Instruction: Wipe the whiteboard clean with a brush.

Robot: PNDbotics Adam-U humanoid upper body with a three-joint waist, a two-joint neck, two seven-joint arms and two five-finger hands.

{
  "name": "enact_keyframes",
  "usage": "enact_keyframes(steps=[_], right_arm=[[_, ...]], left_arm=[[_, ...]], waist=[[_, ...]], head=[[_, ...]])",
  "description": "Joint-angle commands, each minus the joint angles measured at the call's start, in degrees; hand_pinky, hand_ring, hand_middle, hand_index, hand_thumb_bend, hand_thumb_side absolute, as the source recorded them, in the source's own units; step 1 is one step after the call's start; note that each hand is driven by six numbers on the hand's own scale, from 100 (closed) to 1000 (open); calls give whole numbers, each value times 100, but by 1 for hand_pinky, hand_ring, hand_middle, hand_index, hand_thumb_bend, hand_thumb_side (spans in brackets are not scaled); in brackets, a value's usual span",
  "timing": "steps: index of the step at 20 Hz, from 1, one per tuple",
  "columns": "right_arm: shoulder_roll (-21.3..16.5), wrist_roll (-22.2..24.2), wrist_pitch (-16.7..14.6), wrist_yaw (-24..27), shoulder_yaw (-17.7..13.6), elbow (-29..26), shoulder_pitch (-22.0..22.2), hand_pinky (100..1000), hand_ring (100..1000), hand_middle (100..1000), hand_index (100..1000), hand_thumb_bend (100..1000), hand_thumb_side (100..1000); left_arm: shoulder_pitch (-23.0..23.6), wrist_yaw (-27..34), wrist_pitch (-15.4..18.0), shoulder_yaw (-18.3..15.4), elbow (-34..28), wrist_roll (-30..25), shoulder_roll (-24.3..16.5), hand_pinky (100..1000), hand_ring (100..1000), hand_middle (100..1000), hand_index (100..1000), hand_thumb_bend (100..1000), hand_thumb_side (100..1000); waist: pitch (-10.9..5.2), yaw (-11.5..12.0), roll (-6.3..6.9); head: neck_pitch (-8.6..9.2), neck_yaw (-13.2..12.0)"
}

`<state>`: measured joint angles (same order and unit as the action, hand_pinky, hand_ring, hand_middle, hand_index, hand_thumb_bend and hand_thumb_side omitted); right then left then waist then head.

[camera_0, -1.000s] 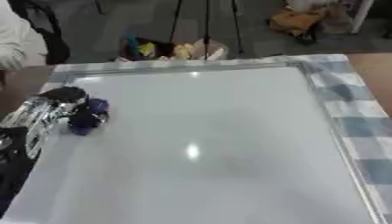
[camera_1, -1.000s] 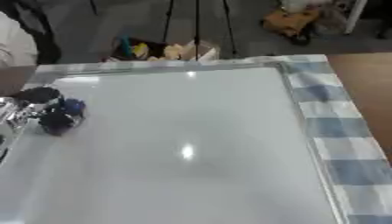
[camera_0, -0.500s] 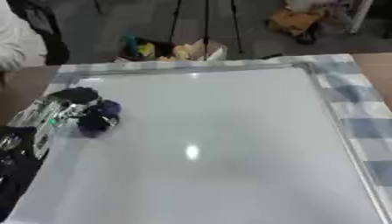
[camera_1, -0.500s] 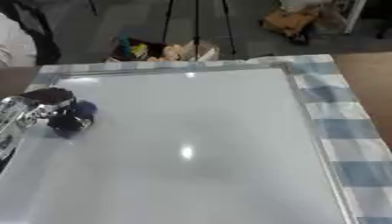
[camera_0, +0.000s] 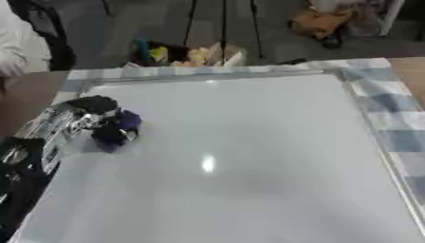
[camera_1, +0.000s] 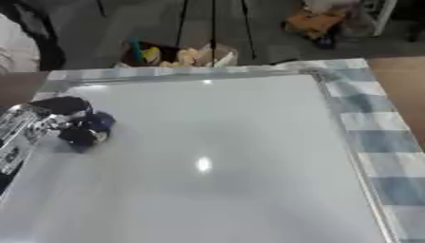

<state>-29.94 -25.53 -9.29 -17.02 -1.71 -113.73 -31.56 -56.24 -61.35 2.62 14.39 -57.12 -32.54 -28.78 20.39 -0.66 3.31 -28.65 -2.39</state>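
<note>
Left hand [camera_0: 70,121] comes in from the left edge of my left eye view, fingers curled round the dark blue brush [camera_0: 116,129], which sits on the whiteboard [camera_0: 249,156] near its left frame. From the right eye view I see the checked cloth [camera_1: 378,142] running beside the board's right edge; no right hand shows
</note>
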Motion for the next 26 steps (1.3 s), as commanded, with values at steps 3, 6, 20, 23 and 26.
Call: enact_keyframes(steps=[3, 6, 20, 23, 26], right_arm=[[-83, -9, 3, 46, -20, -86, -87, 794, 818, 730, 786, 100, 863], [-87, -10, 3, 45, -22, -86, -86, 794, 818, 729, 786, 100, 862], [-91, -20, 9, 52, -20, -86, -91, 794, 818, 728, 785, 100, 859], [-93, -24, 12, 49, -22, -86, -88, 793, 818, 728, 785, 100, 858], [-93, -25, 15, 47, -22, -86, -83, 793, 817, 727, 785, 100, 856]], left_arm=[[59, 74, -41, 65, 72, -18, 62, 351, 481, 417, 646, 100, 774], [67, 104, -47, 40, 103, -8, 56, 339, 468, 401, 630, 100, 771], [93, 401, -180, 0, -136, 12, -15, 273, 407, 314, 499, 100, 711], [108, 428, -192, -8, -172, 9, -37, 269, 403, 306, 490, 100, 710], [120, 455, -189, 4, -241, 9, -70, 259, 395, 294, 476, 100, 699]], waist=[[-106, 4, -18], [-109, 9, -15], [-125, 8, -7], [-129, 5, -4], [-135, 3, 6]], head=[[-39, -1], [-46, 9], [-55, 26], [-56, 28], [-59, 34]])
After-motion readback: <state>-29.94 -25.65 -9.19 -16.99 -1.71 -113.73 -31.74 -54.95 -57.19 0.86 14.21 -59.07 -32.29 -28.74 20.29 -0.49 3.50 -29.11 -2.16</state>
